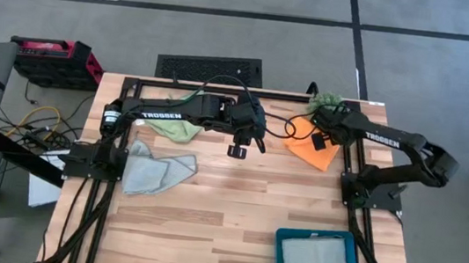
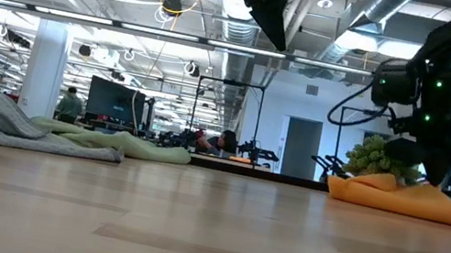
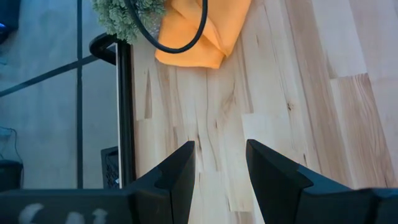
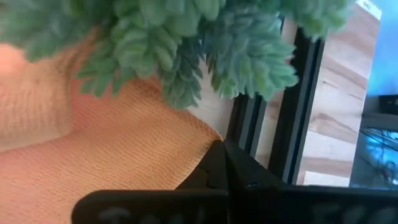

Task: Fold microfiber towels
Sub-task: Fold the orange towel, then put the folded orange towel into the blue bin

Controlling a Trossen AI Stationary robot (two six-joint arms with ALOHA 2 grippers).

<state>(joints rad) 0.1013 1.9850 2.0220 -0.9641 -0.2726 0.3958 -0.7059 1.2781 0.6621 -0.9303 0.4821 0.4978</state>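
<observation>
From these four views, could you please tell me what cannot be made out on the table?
- Light green towel: high view, mostly under the left arm.
- Right fingers: whether they pinch the orange towel; its edge is cut off in the wrist view.
- Towel in the tray: its folds, too small.

Bright, even overhead light, soft shadows, close foliage blurred
</observation>
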